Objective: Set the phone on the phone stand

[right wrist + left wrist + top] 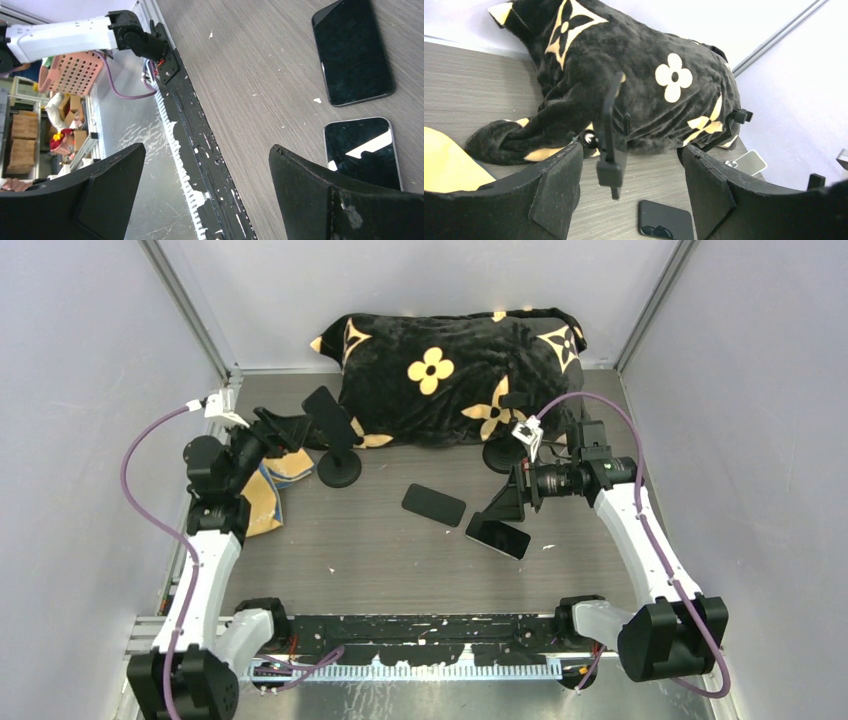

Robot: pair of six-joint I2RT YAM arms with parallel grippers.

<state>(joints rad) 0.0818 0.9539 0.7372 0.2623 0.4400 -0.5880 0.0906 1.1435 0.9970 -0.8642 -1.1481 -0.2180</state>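
Four phones in view (one flat by the R stand), two stands. Landmark = blanket (pixel 450 370), the black plush one w/ tan flowers at the back of the table (pixel 330 570).

- Mounted phone (pixel 328 416): sits tilted on the L stand (pixel 340 471), just in front of the blanket's left corner. From the L wrist it shows edge-on and looks seated in the cradle.
- R stand (pixel 503 454): at the blanket's front edge toward its right end, no phone on it.
- Mid phone (pixel 434 504): lies flat, well in front of the blanket's middle.
- Near phone (pixel 498 537): flat just beside the mid phone, farther from the blanket, not touching it.

L claw (pixel 292 430) is just left of the mounted phone, fingers apart, gripping nothing. R claw (pixel 206 148) sits low on the blanket side of the near phone, fingers spread wide, nothing btwn them.

Handling, my read:
- Phones are stiff thin slabs, light-ish, w/ a glass face that's slick + breakable.
- Lying flat they leave no room underneath, so pinch across the two long edges near mid-length, fingers straight down, firm but not hard.
- A face/back pinch prob slips.
- R stand looks tall on a small base, so set the phone down gently or it may tip.
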